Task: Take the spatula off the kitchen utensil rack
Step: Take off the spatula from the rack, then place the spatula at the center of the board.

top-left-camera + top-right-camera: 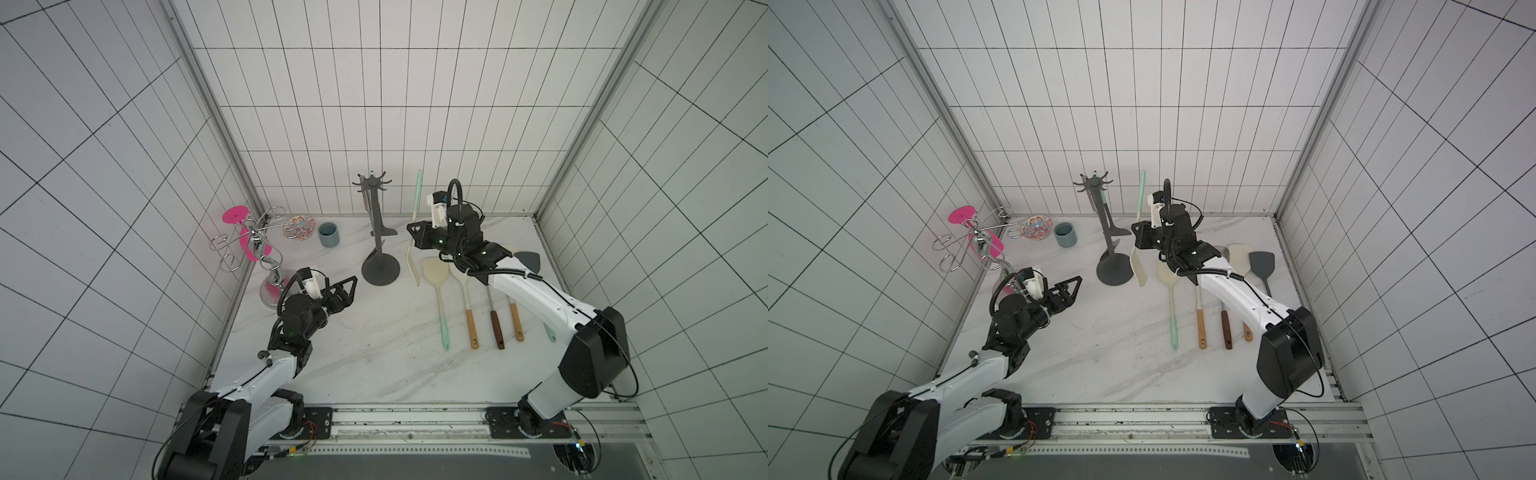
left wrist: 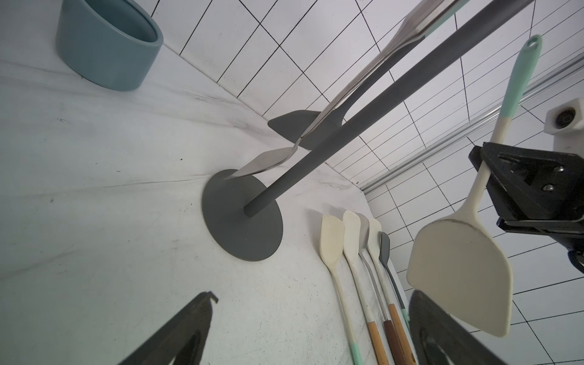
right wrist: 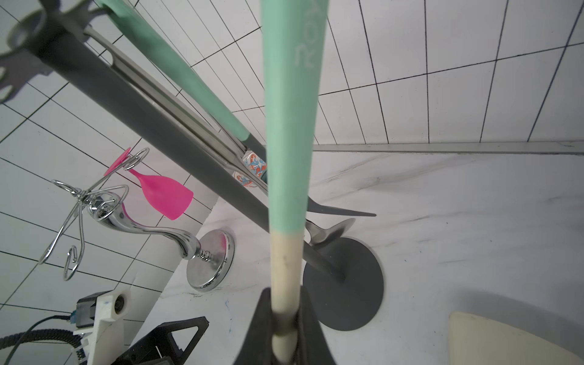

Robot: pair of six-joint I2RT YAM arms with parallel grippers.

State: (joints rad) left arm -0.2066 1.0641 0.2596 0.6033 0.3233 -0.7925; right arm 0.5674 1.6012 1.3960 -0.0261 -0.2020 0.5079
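Spatula (image 3: 289, 142) pinched between right jaws, clear of rack (image 1: 380, 272).

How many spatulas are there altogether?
8. The right end effector holds a cream spatula; a steel spatula and a grey spatula hang on the dark rack; five more lie in a row on the table. The right arm may hide others.

In the right wrist view the kitchen utensil rack (image 3: 142, 123) has its crown cut by the frame's edge, and its pole hides most of the patterned bowl (image 3: 254, 162) behind it. The spatula (image 3: 290, 126) beside the rack leaves the frame at its handle end. In both top views the right arm (image 1: 532, 291) covers the heads of some loose spatulas (image 1: 470, 320) near the rack.
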